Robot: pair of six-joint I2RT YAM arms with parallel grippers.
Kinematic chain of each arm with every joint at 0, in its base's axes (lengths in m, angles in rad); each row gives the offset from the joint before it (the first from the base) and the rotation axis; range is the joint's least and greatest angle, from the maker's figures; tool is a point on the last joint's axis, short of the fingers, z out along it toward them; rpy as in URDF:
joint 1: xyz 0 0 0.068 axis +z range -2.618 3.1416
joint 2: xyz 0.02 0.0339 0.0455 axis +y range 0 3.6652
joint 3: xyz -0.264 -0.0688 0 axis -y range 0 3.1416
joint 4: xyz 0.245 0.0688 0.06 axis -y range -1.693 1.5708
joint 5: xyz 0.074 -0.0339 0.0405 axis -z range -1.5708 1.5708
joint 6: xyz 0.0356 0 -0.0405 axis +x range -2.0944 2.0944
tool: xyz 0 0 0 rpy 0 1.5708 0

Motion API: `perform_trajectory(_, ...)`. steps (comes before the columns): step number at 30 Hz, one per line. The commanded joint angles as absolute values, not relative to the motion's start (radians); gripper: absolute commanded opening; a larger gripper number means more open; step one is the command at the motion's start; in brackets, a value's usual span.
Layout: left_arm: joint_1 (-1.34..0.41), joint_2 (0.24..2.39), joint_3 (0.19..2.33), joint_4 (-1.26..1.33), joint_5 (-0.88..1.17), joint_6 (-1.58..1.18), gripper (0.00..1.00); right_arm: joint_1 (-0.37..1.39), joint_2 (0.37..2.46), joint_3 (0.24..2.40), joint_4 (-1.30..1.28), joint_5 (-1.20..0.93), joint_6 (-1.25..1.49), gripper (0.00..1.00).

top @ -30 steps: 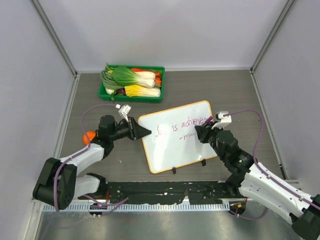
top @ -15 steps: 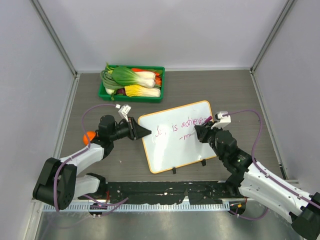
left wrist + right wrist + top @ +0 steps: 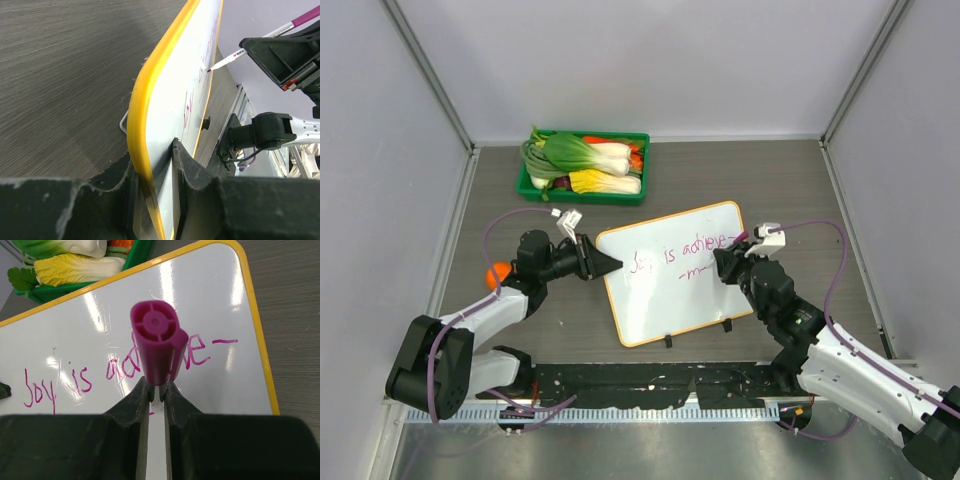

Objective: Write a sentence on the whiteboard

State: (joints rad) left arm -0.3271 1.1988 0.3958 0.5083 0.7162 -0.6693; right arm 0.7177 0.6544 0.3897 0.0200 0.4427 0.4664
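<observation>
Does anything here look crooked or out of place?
Only the whiteboard: it sits at an angle to the table's edges. The left gripper clamps its left rim while the right gripper holds a marker to it, so the slant looks deliberate. Nothing spilled or broken.

Glossy whiteboard [image 3: 665, 300], orange-yellow rim, skewed; purple-pink cursive sentence [image 3: 672, 253] "Joy is achieve–" across upper part, short scrawl beneath

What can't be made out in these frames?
Second line of writing: too small in the top view; mostly hidden behind the marker and right gripper in the right wrist view.
Middle of the last first-line word: covered by the marker's end, right wrist view.
Tip contact with the board: left wrist view is edge-on, cannot tell.
The orange thing by the left arm: mostly hidden, top view.
</observation>
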Motion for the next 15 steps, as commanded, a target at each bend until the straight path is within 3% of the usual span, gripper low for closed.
perform_trajectory(1, -0.328, 1.210, 0.370, 0.423, 0.584, -0.502, 0.00, 0.710, 0.681, 0.429, 0.017, 0.494, 0.449, 0.01)
perform_trajectory(15, -0.328, 1.213, 0.371, 0.423, 0.586, -0.503, 0.00, 0.710, 0.703, 0.437, 0.037, 0.396, 0.459, 0.01)
